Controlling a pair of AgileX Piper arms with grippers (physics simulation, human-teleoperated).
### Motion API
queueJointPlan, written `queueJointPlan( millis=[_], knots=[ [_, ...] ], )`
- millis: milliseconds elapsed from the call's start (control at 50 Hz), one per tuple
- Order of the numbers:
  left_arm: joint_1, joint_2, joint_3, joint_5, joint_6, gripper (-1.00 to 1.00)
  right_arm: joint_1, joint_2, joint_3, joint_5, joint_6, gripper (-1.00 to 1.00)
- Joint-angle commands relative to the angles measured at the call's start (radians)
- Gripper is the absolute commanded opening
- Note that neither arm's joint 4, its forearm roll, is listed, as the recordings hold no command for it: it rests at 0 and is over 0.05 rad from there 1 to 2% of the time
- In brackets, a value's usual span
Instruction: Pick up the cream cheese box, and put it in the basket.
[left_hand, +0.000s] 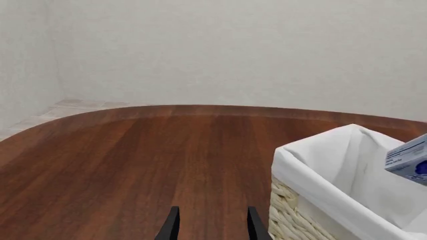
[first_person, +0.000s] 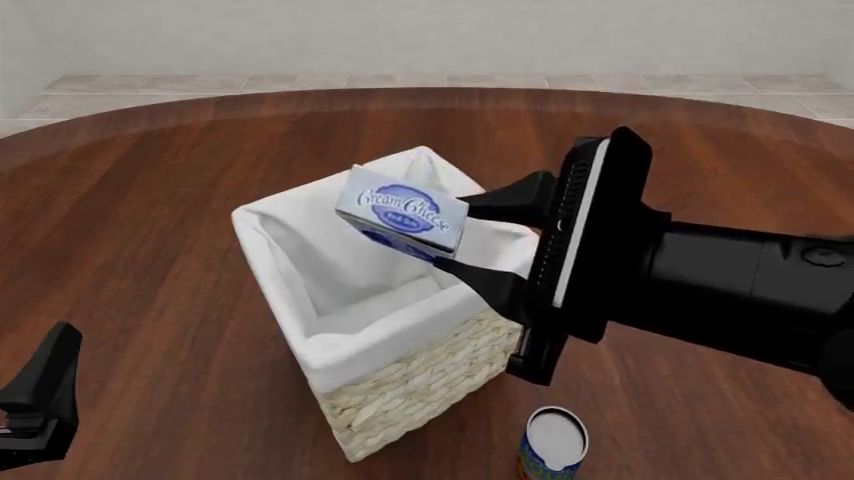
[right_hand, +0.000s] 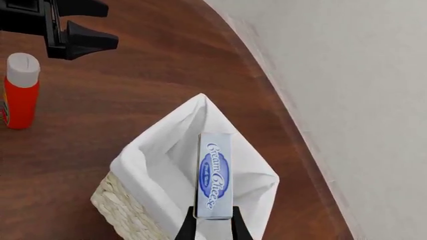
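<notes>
Your right gripper (first_person: 461, 238) clamps the flat white carton with the blue oval "Cream Cheese" logo (first_person: 400, 211) above the open mouth of the pale woven wicker basket with the white cloth liner (first_person: 350, 335). The carton is tilted, its long axis extending outward from the fingers, logo face up. Its gripped end is hidden. Your left gripper (left_hand: 211, 225) is cropped; its jaws stand apart, empty. A blue-orange can (first_person: 554, 445) is cut off at the frame edge.
</notes>
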Motion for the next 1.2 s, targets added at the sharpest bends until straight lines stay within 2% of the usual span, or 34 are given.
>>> queueJointPlan(
  millis=[20,1080,1100,1200],
  knots=[
    [0.001,0.0,0.001,-0.001,-0.001,1.0,0.002,0.002,-0.001,-0.013,0.024,-1.0],
    [0.003,0.0,0.0,-0.001,0.001,1.0,-0.023,0.024,0.028,-0.051,0.027,-1.0],
    [0.003,0.0,0.0,-0.001,0.001,1.0,-0.023,0.023,0.029,-0.052,0.026,1.0],
    [0.003,0.0,0.0,-0.001,0.001,1.0,-0.03,0.021,0.032,-0.058,0.021,1.0]
  ],
)
